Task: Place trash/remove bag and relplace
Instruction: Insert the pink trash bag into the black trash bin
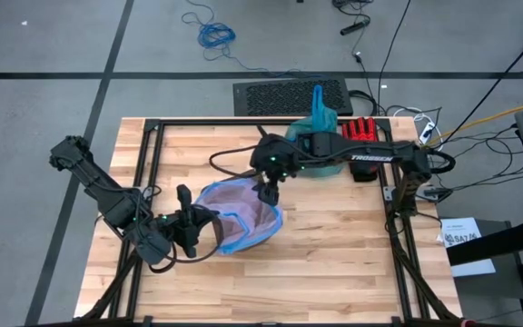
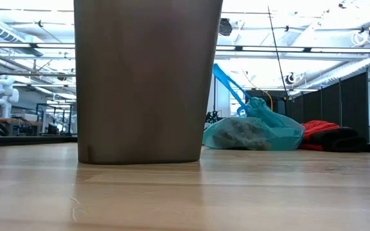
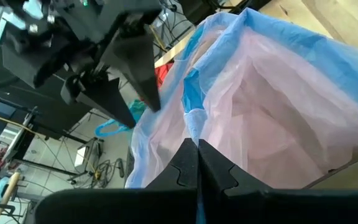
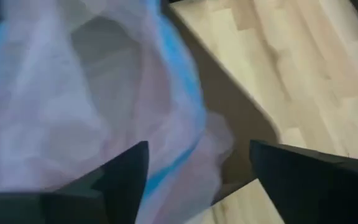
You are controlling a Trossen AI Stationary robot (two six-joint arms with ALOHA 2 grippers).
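Nearest the front edge of the surface (image 1: 334, 282) we see the left gripper (image 1: 192, 229), its fingers pressed fully together on the blue edge of the pale pink bag (image 1: 243, 213). In the left wrist view the same pinch shows: the two dark fingers (image 3: 219, 171) meet with the bag's rim caught between them. That pink bag lines a dark bin (image 2: 148, 77) standing near the middle of the surface, a little toward the left edge; in the low view the bin fills the foreground and hides both grippers.

Just past it, we find the right gripper (image 1: 268, 193) hanging over the far right part of the bin's mouth. Its fingers stand wide apart and hold nothing; in the right wrist view the two fingers (image 4: 120, 177) straddle the pink bag's blue edge (image 4: 182, 93), with the bin's dark wall and bare wood beside it.

Farther on, near the far edge of the surface, lies the bag (image 1: 320, 127), teal-green and bunched, one loop handle sticking up. In the low view we make out brownish trash (image 2: 243, 133) inside it through the thin plastic. It is well apart from both grippers. Just beside it toward the right edge sits a red glove (image 1: 361, 129).
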